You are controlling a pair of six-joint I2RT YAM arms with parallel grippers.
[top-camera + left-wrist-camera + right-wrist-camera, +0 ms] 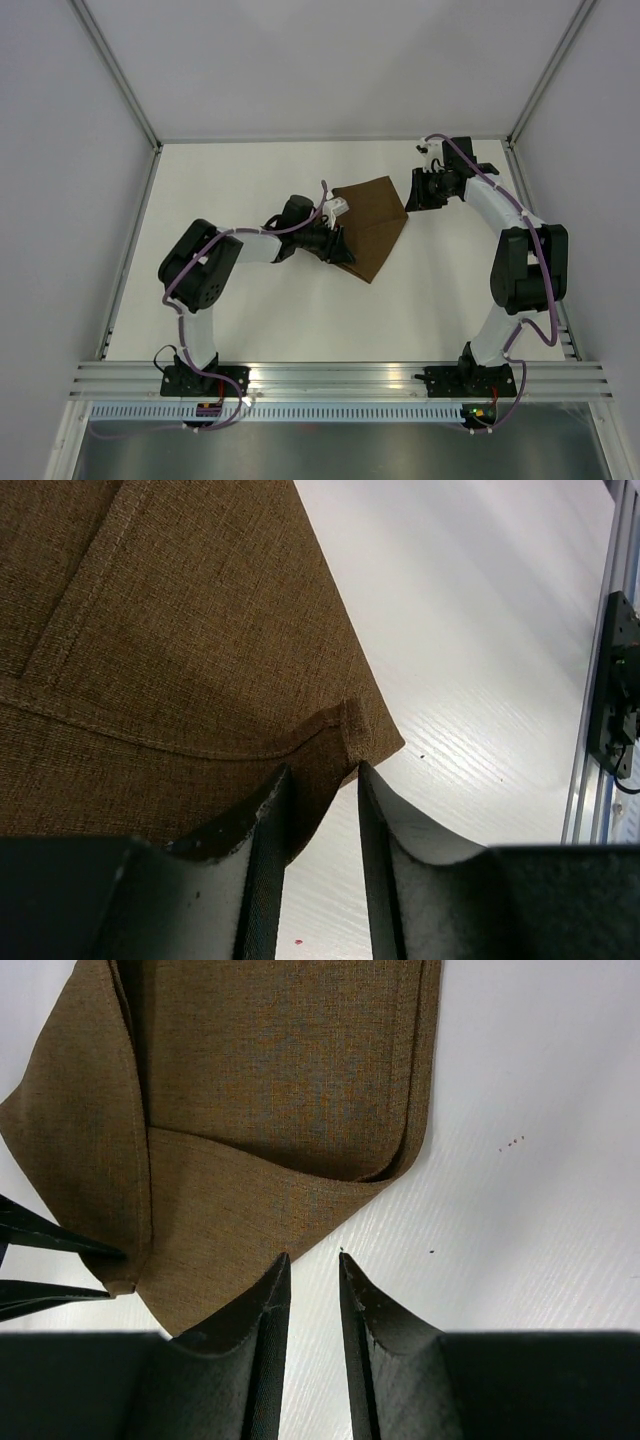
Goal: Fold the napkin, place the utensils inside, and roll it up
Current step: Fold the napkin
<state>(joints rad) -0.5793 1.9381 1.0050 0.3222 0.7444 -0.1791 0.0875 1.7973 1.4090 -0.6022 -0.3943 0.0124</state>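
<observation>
Left claw (323, 770) slightly spread over napkin (170, 630) corner, pinching nothing; right claw (313, 1257) likewise. Best: flatten fold, edges flush, before gripping.

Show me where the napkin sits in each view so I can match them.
Top external: napkin just right of centre.
Left wrist: napkin fills the upper left.
Right wrist: napkin upper centre and left.
Shared landmark: its hemmed corner at the left pincer.

No readable text, label, brand, number or sign in any view.
</observation>
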